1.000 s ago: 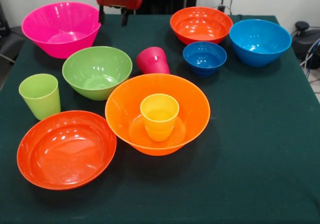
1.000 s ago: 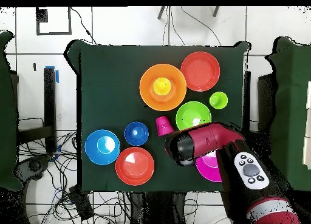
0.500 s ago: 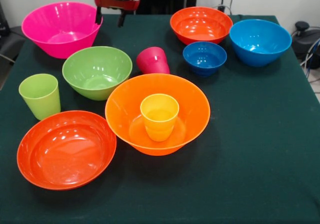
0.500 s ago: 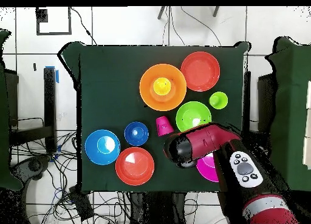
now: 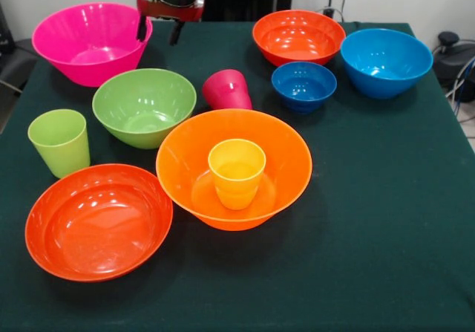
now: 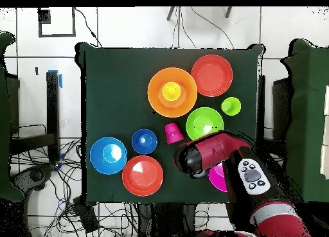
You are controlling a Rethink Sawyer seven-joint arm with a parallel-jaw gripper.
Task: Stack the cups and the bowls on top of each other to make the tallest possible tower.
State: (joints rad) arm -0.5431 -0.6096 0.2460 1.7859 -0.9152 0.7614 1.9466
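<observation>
My gripper (image 5: pixel 158 31) hangs open and empty at the table's far side, just right of the big pink bowl (image 5: pixel 90 42). The yellow-orange cup (image 5: pixel 237 172) stands upright inside the big orange bowl (image 5: pixel 289 161) mid-table. The red-pink cup (image 5: pixel 226 89) lies on its side between the green bowl (image 5: pixel 144 105) and the small dark blue bowl (image 5: pixel 303 85). The lime green cup (image 5: pixel 59 141) stands at the left. One red-orange bowl (image 5: pixel 98 220) is front left, the other (image 5: pixel 298 36) is at the back beside the light blue bowl (image 5: pixel 385 61). In the overhead view my arm (image 6: pixel 205 154) covers most of the pink bowl (image 6: pixel 217 176).
The dark green cloth (image 5: pixel 386 220) covers the table. Cables and a black object (image 5: pixel 449 42) lie off its right edge. In the overhead view, cables (image 6: pixel 45 176) hang beside the table.
My gripper has moved a little left and lower, closer to the pink bowl's rim. No bowl or cup has moved.
</observation>
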